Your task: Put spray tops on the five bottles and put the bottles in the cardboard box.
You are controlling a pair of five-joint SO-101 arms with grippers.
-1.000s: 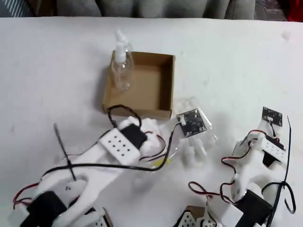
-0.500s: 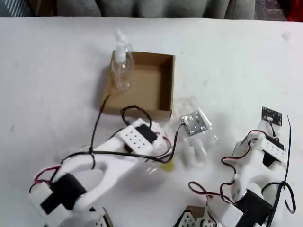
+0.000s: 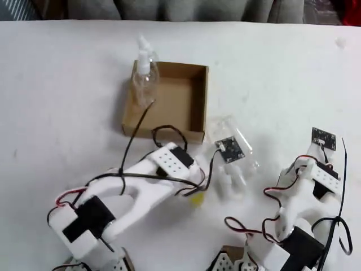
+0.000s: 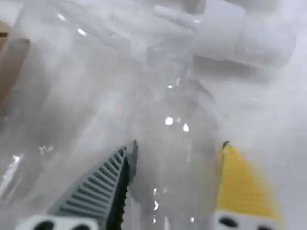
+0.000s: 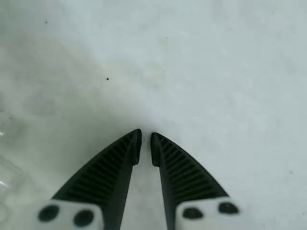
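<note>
Closest in first: my left pincer (image 4: 177, 146) is clamped on a clear bottle (image 4: 178, 191) - grey ribbed finger (image 4: 96, 191) on one side, yellow finger (image 4: 242, 187) on the other, both right up against the plastic. Just past the bottle's neck there's a white spray top (image 4: 240, 33) lying sideways. I honestly can't tell if it's screwed onto this bottle or just lying there.

My right pincer (image 5: 145, 143) is pretty much closed, only a sliver between the black tips and nothing in it. It's hanging over bare white table (image 5: 216, 57), just to the right of some clear plastic.

From the overhead camera, the bottle I'm holding sits low at the table on the near side of the cardboard box (image 3: 204, 99), close to its near right corner. Right beside my left pincer, toward the right arm, there's a little cluster of small white tops (image 3: 232, 182) among some crinkly clear plastic. It's too blurry there to count anything.

Farther out is the box itself, open side up. At its far left corner stands a capped bottle (image 3: 144, 84) - upright, sprayer already on. It looks to be inside the box, though it could just be against the wall.
</note>
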